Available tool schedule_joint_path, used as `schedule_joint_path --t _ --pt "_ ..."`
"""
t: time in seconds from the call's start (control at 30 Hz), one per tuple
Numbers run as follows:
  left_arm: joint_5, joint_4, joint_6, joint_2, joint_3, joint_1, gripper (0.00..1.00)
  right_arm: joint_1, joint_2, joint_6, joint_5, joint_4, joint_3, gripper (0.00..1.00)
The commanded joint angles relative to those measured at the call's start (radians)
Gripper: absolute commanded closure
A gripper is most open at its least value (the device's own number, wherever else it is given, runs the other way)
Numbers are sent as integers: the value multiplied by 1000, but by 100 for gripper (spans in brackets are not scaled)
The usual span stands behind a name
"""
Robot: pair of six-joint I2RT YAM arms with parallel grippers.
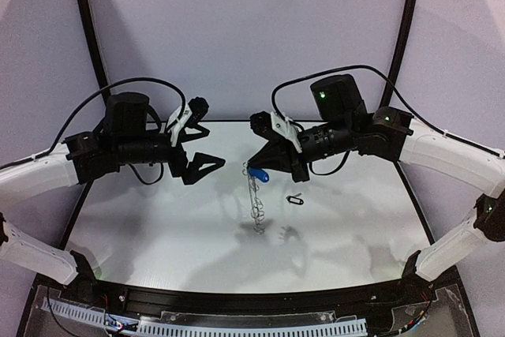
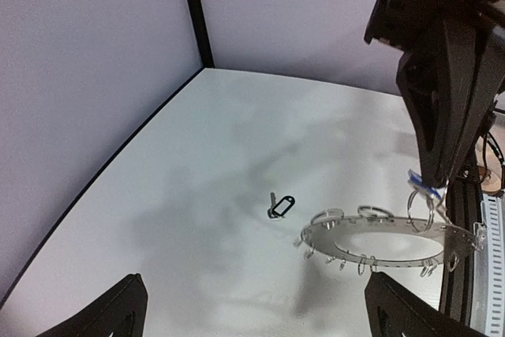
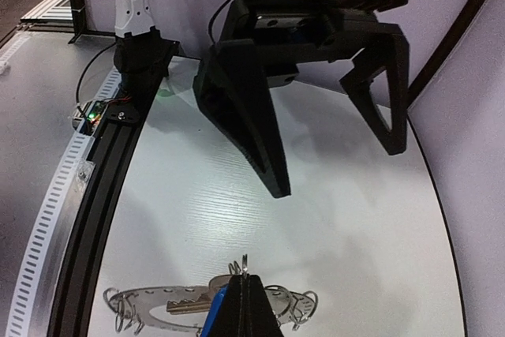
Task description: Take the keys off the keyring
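The right gripper (image 1: pixel 254 168) is pinched on the blue-headed silver key (image 1: pixel 258 173), and the flat grey loop-fringed keyring (image 1: pixel 255 199) dangles below. The left gripper (image 1: pixel 211 133) is spread wide nearby. The slim black-headed key (image 1: pixel 295 200) lies on the white table (image 1: pixel 158 226).

Your right fingers (image 3: pixel 246 309) run off the frame at 6 o'clock in the right wrist view, and they cover most of the blue key (image 3: pixel 215 311); only a sliver shows at their 9 o'clock. From the top camera the keyring (image 1: pixel 254 195) hangs edge-on, so its loops can't be read. The black key (image 1: pixel 295 200) on the counter (image 1: pixel 158 234) is too small for detail. Your left fingers (image 2: pixel 118 309) are cropped at 6 o'clock too.
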Motion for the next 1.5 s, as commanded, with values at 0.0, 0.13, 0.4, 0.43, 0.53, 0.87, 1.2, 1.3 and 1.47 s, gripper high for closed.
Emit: schedule_joint_path --t 0.0,0.13,0.4,0.43,0.53,0.87,1.2,1.3,1.47 --pt "107 -30 83 30 82 0 1 -5 -15 -52 -62 -27 25 100" --pt "198 -98 128 55 126 0 1 -6 -18 -80 -99 -55 31 100" --pt "380 -248 253 115 226 0 3 -6 -11 -173 -208 -115 51 100" --pt "412 -257 262 120 234 0 4 -6 -10 -182 -217 -117 52 100" --pt "469 -296 283 161 283 0 9 -6 -1 -195 -252 -125 67 100" --pt "673 -478 339 294 426 -1 15 -6 21 -232 -251 -118 91 100" --pt "771 -496 298 341 447 -1 25 -6 63 -304 -261 -126 151 100" --pt "771 -505 291 365 466 -2 30 -6 75 -317 -279 -137 163 100" --pt "816 -561 330 383 495 -1 35 -6 81 -347 -282 -177 174 100"
